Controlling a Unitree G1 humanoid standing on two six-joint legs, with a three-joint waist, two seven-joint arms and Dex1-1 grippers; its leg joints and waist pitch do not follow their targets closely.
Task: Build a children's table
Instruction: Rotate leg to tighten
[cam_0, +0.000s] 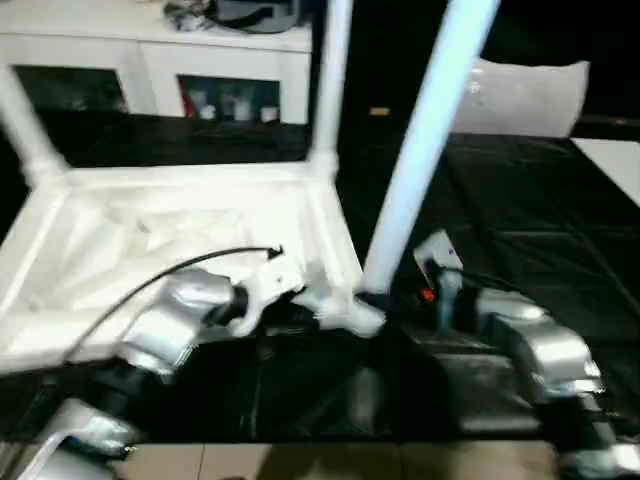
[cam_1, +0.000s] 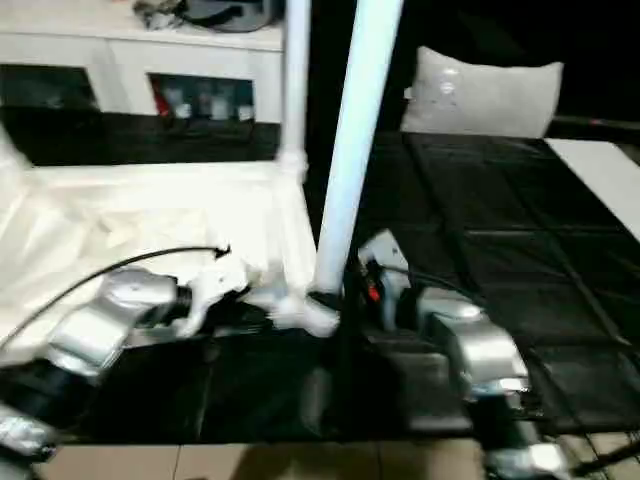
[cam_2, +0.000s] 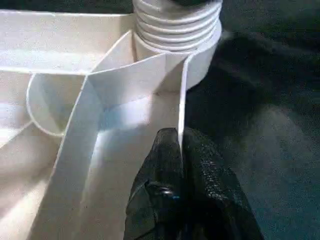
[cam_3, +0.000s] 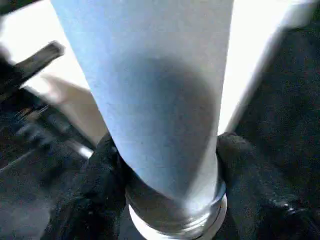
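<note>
I have the children's table top (cam_0: 190, 250) lying upside down on the black floor mat (cam_0: 520, 220), ribbed side up, and everything now turns on its near corner socket (cam_2: 177, 30). The leg (cam_0: 420, 150) I am working stands in that socket with its long axis rising steeply out of it, tipped a little off plumb toward the pillow (cam_0: 520, 95); two more legs, one (cam_0: 330, 80) at the far corner on that side and another (cam_0: 25, 135) further along the far edge, are already up.

My right gripper (cam_3: 170, 165) is the arm on the leg. Its fingers (cam_3: 105, 165) sit either side of the leg's lower end, just above the socket, closed round it at about the leg's width, so I judge it held. The leg lies straight ahead of those fingers, between them.

My left gripper (cam_2: 179, 145) is just beside the socket, fingers pinched shut on the thin upright rim wall (cam_2: 182, 100) that runs into it, steadying the top.

So I judge the next move belongs to the right arm: bring the leg's axis in line with the socket and seat it, while the left keeps the top from sliding.
</note>
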